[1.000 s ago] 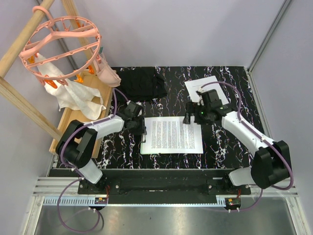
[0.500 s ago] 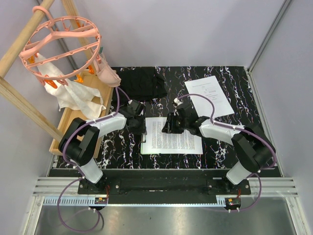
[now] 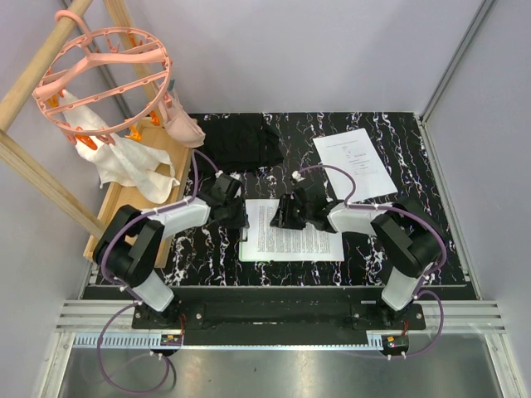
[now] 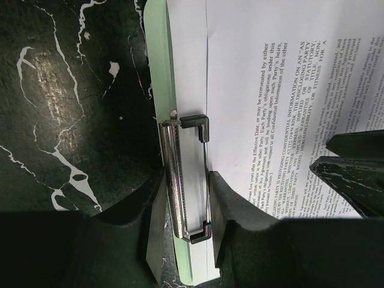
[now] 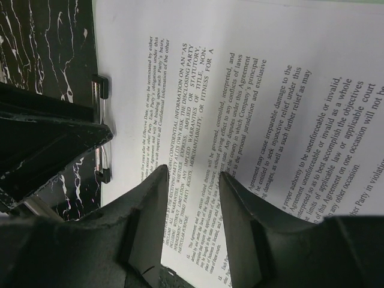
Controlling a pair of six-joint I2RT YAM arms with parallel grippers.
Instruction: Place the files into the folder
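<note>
A printed sheet (image 3: 303, 236) lies on the light-green folder (image 4: 157, 72), which shows only as a thin strip along the sheet's left edge. My left gripper (image 3: 238, 214) is shut on the folder's metal clip (image 4: 183, 174), one finger on each side (image 4: 186, 180). My right gripper (image 3: 280, 220) is open, its fingertips on the printed sheet close to the clip (image 5: 193, 174). The sheet's left edge lies beside the clip's wire (image 5: 101, 99); I cannot tell whether it is under it. A second sheet (image 3: 355, 162) lies loose at the back right.
A black fabric piece (image 3: 241, 143) lies at the back of the marbled table. A wooden rack (image 3: 124, 211) with a white cloth (image 3: 133, 166) and a pink round hanger (image 3: 108, 79) stands at the left. Walls close in at the back and right.
My right gripper moved left from the printed sheet's far right corner to a spot near the clip. The left gripper has stayed at the clip.
</note>
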